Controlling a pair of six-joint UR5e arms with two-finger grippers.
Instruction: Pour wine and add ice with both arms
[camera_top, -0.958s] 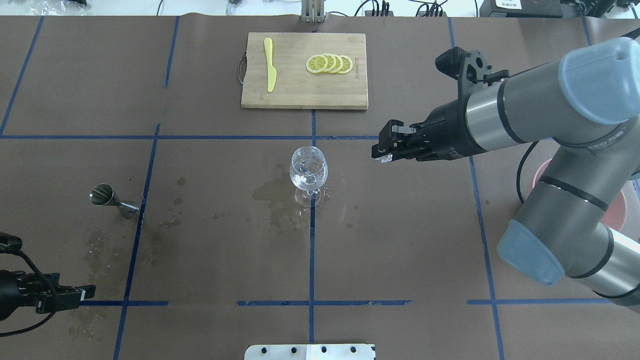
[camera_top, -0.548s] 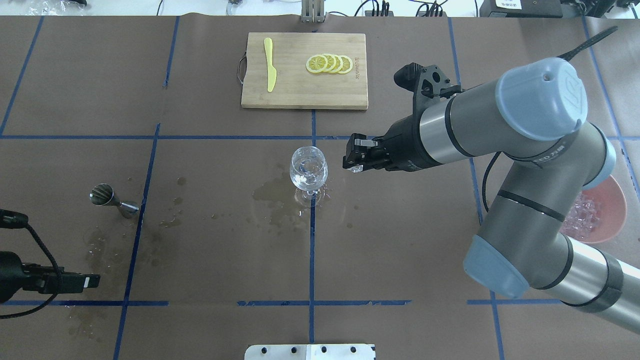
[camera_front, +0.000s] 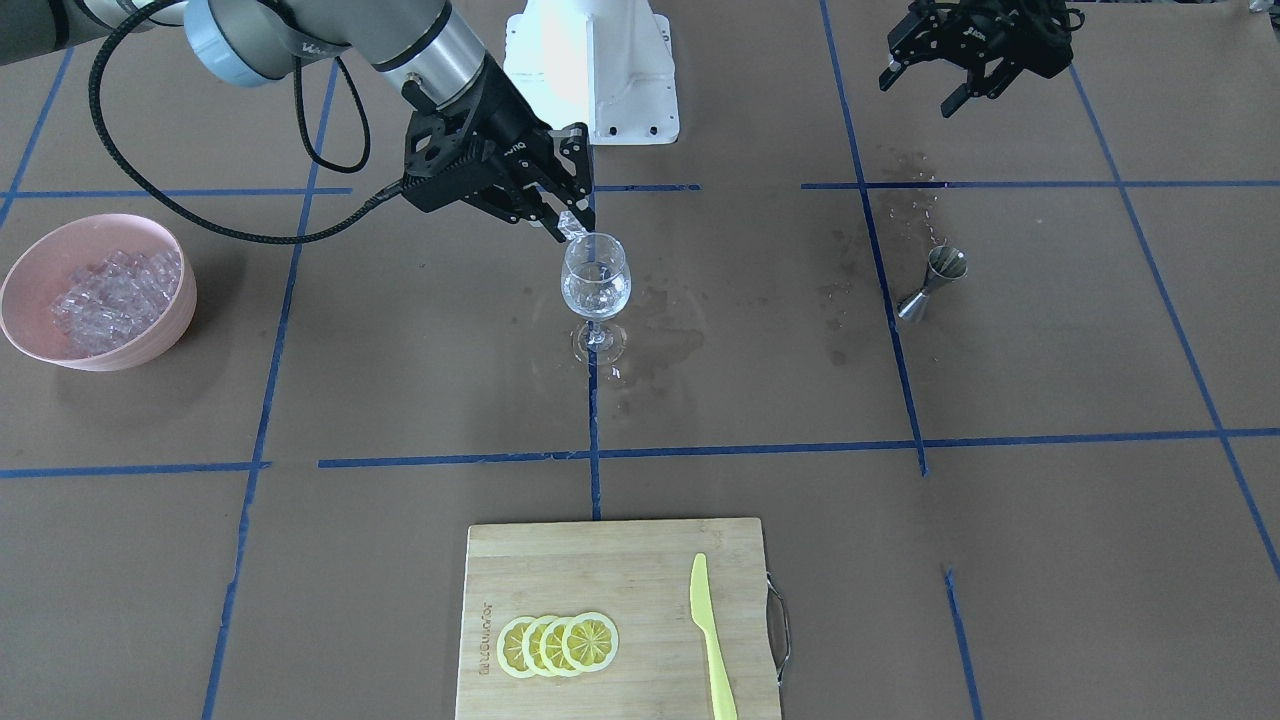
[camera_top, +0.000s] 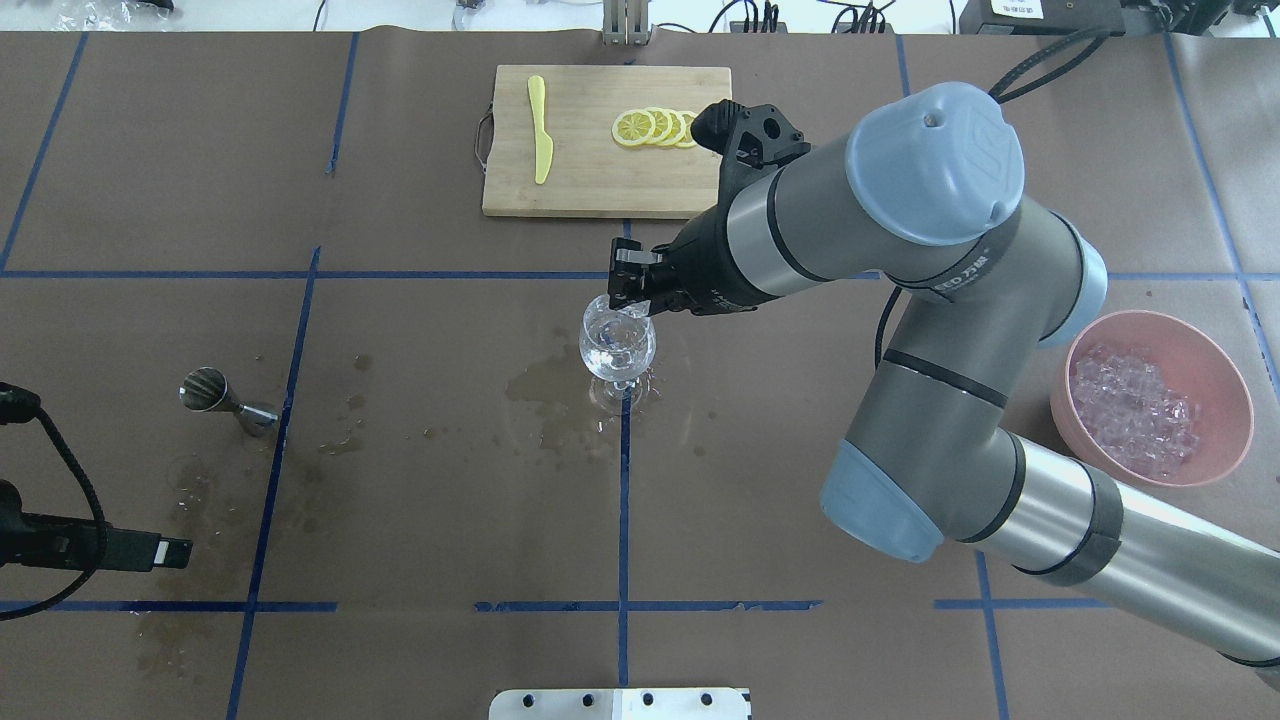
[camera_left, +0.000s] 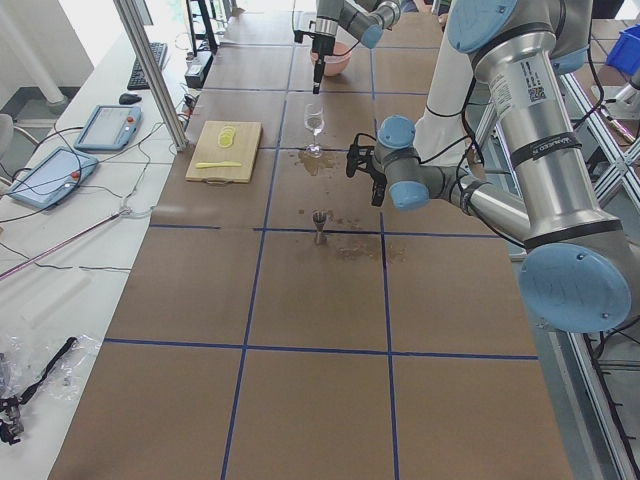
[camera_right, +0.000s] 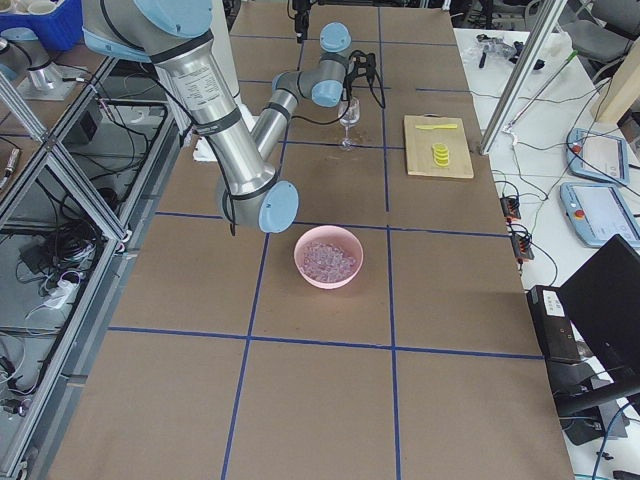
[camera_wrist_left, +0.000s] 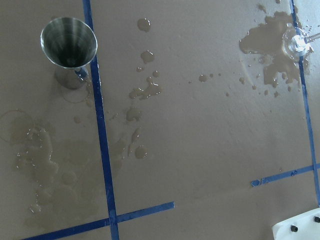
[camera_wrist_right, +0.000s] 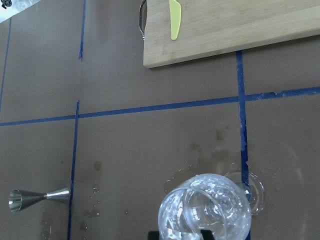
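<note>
Clear ice cube (camera_front: 575, 232) clenched in right tool (camera_front: 571, 223), just above glass (camera_front: 596, 280) rim; left tool (camera_front: 916, 92) released, well apart.

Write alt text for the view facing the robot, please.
The robot's right gripper holds an ice cube just above the rim of a stemmed glass. A pink bowl of ice sits at the picture's left, a steel measuring cup at its right, and a board with lemon slices and a yellow knife in front.
</note>
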